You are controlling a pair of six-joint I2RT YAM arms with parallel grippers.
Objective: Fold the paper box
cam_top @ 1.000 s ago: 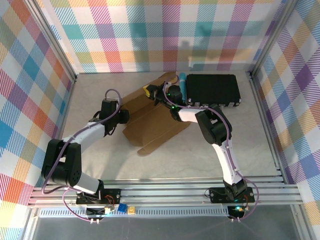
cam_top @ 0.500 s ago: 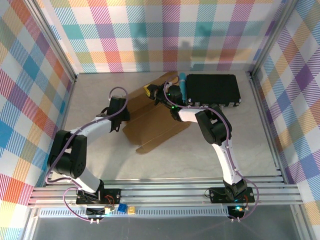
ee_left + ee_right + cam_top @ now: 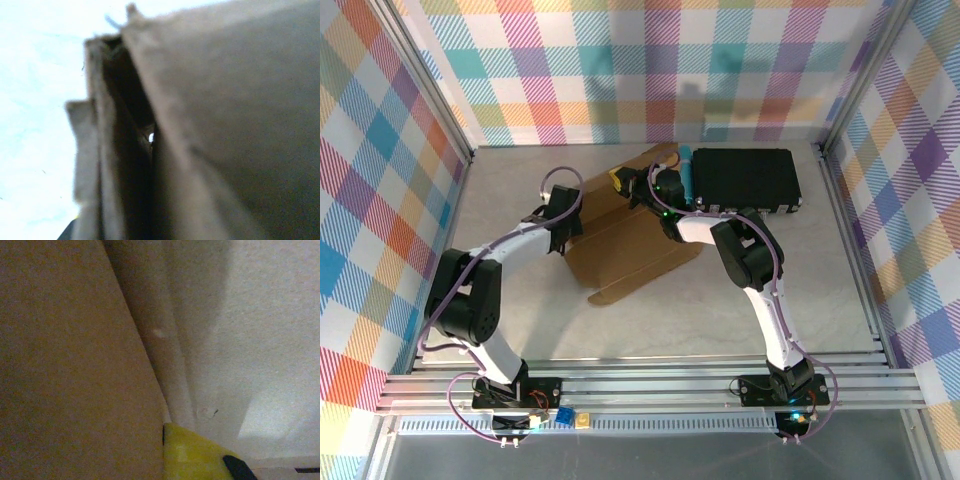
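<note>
So, the paper box (image 3: 635, 240) is found lying near the middle of the tabletop (image 3: 520, 310) in the top view, a little above the centre of the frame. Its panels are only partly folded, and one flap is stuck out toward the lower left. The black case (image 3: 745, 178) is parked just to its upper right, close to the back of the enclosure. Plaid walls (image 3: 620, 70) are seen all round.

The left claw (image 3: 566, 228) is pushed right up against the left edge of the box, centre-left in the frame. How far it's opened can't be told. From above, the fingers are lost against the dark wrist. In the left wrist view, blurry cardboard (image 3: 240, 100) is seen very close up, with a dark gap between two panels left of centre and bright tabletop at the upper left.

The right claw (image 3: 622, 183) is placed at the top edge of the box, just left of the black case, with a yellow fingertip (image 3: 617, 180) poking out to the left. In the right wrist view that fingertip (image 3: 192, 452) is seen at the bottom of the frame, right beside the cardboard edge. The box (image 3: 65, 365) is spread across the left half there, and pale tabletop (image 3: 260, 340) is seen on the right. Whether any cardboard is actually pinched can't be told, tbh.
</note>
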